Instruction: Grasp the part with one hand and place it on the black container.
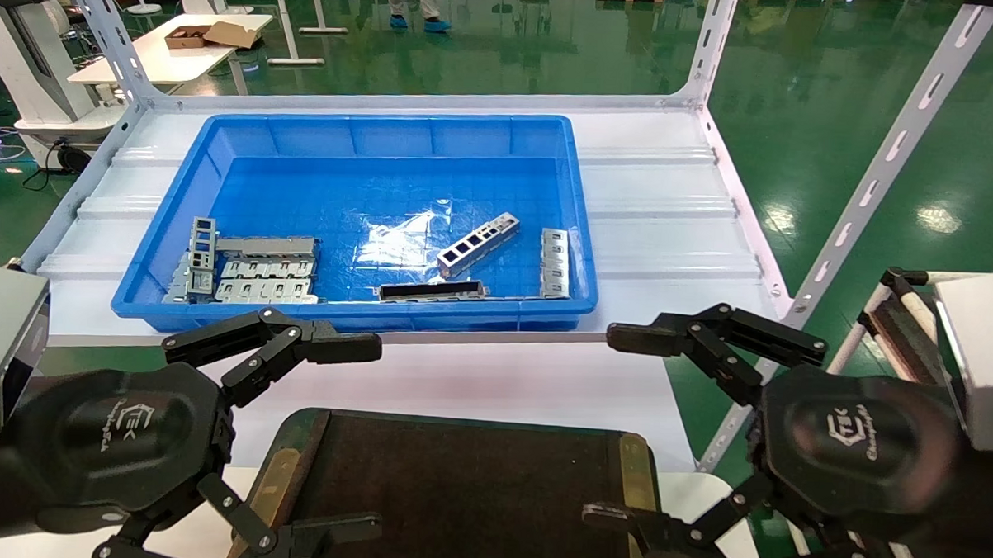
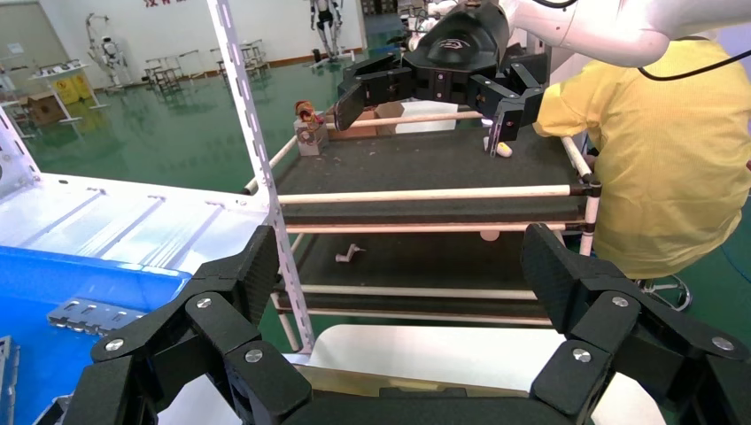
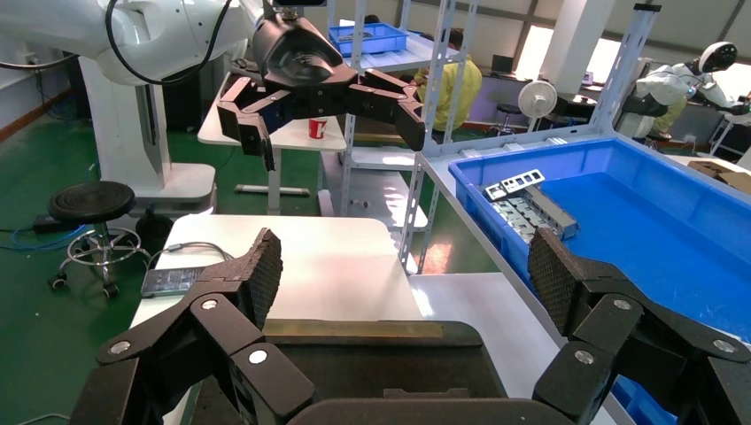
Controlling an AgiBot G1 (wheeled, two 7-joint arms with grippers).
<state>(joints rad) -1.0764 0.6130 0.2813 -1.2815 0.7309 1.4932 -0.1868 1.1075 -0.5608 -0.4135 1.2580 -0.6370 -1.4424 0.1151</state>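
Observation:
The part (image 1: 479, 244), a small silver channel with a row of window cut-outs, lies loose in the right half of the blue bin (image 1: 220, 141). The black container (image 1: 456, 492) is a flat dark tray with a brass-coloured rim, at the near edge between my two grippers. My left gripper (image 1: 367, 435) is open and empty at the tray's left side. My right gripper (image 1: 607, 427) is open and empty at the tray's right side. Both hang well short of the bin. The tray rim shows under each gripper in the left wrist view (image 2: 354, 382) and the right wrist view (image 3: 354, 329).
A long bar with one dark slot (image 1: 432, 291) lies by the bin's near wall. Flat grey pieces are piled (image 1: 249, 270) at its near left, and another piece (image 1: 554, 262) leans at its right wall. White shelf uprights (image 1: 880, 168) stand at the right. A rack (image 2: 425, 190) stands beyond.

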